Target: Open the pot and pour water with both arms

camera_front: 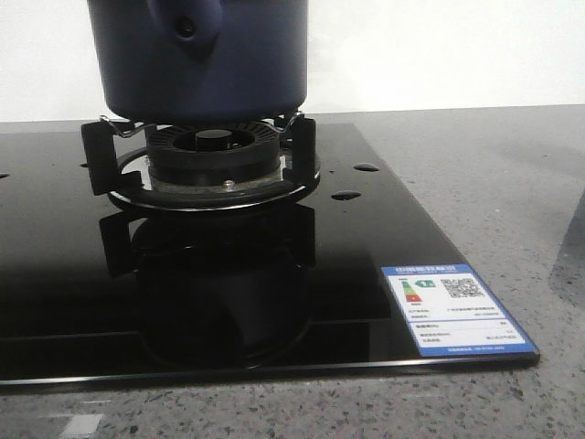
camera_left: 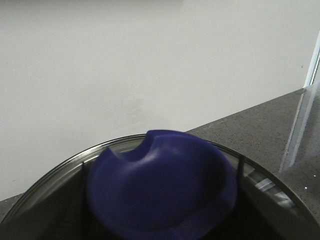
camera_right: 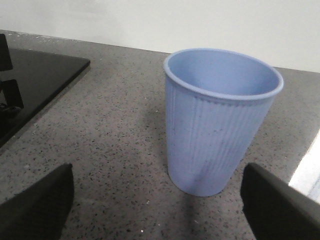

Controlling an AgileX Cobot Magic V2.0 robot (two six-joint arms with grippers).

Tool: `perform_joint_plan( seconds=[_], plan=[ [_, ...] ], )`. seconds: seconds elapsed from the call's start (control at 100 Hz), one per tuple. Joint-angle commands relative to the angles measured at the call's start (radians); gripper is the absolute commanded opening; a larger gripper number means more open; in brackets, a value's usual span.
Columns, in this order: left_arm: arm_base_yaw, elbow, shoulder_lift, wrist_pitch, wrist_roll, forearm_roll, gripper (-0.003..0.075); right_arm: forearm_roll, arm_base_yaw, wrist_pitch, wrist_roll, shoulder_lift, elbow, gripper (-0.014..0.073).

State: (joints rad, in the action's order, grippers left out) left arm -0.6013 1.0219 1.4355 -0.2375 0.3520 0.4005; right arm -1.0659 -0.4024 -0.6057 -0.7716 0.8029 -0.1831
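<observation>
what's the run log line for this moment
pot: on burner | lid knob: under left wrist | right gripper: open, facing cup

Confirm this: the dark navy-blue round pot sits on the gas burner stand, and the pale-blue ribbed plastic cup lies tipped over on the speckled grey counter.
Not quite. The pale-blue ribbed plastic cup stands upright, mouth up, on the speckled grey counter, as the right wrist view shows. The dark navy-blue round pot does sit on the gas burner stand.

Even, bright light; glossy reflections on black hob; blurred close lid knob.
</observation>
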Motion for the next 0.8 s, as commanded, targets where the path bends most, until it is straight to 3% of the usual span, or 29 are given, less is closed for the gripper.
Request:
perform_joint_plan(
  seconds=[0.0, 0.68, 0.79],
  plan=[
    [-0.006, 0.035, -0.046, -0.088, -0.002, 0.0, 0.0386, 0.024, 0.001, -0.048, 0.001, -0.008, -0.022, 0.0612],
    [-0.006, 0.035, -0.038, -0.017, -0.002, 0.0, 0.0388, 0.023, 0.012, -0.046, 0.001, -0.008, -0.022, 0.0612],
    [-0.006, 0.035, -0.038, -0.017, -0.002, -0.006, 0.0447, 0.021, 0.012, -0.046, 0.001, -0.008, -0.022, 0.0612]
  ],
)
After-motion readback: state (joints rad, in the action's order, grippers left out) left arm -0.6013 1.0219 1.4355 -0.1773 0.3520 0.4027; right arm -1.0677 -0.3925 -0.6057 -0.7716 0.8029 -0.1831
